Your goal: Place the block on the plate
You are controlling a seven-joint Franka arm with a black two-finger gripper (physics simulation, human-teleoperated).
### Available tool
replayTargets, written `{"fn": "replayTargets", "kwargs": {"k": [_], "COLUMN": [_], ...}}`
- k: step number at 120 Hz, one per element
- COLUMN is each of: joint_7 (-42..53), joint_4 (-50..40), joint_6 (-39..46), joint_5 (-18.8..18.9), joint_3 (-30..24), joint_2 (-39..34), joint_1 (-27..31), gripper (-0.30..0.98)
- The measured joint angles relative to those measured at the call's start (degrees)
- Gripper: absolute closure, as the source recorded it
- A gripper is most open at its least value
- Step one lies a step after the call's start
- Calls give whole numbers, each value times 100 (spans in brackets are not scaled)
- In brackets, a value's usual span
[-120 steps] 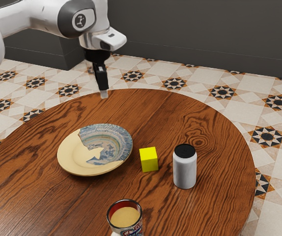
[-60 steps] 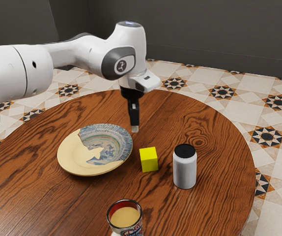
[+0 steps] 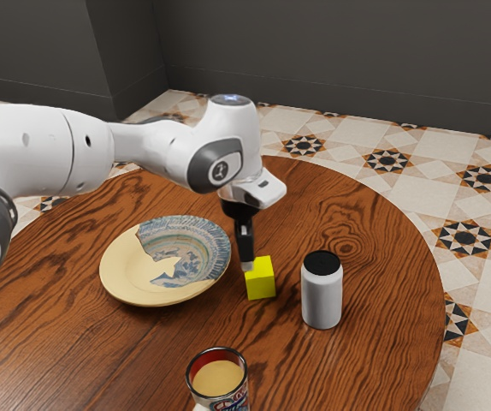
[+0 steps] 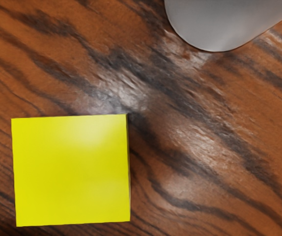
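I can't tell if the gripper [image 3: 247,265] is open or holding the block [image 3: 261,284], but going down crooked could tip it.

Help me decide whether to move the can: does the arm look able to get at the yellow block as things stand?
Probably yes: the gripper hangs close by the yellow block, nothing covers the block, and bare table separates it from the can.

On the table [image 3: 361,201], the block [image 3: 262,282] is sitting between the plate [image 3: 167,261] at the exterior view's left and the can [image 3: 322,295] at its right; the tin [image 3: 218,382] is standing before them, probably on the table too
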Motion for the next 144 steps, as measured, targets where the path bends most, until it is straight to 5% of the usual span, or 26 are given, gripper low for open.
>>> {"fn": "replayTargets", "kwargs": {"k": [108, 144], "joint_7": [60, 109], "joint_4": [-632, 160], "joint_6": [664, 448], "joint_5": [-364, -310], "joint_3": [-16, -17], "joint_2": [11, 502], "joint_1": [364, 355], "gripper": [0, 0]}}
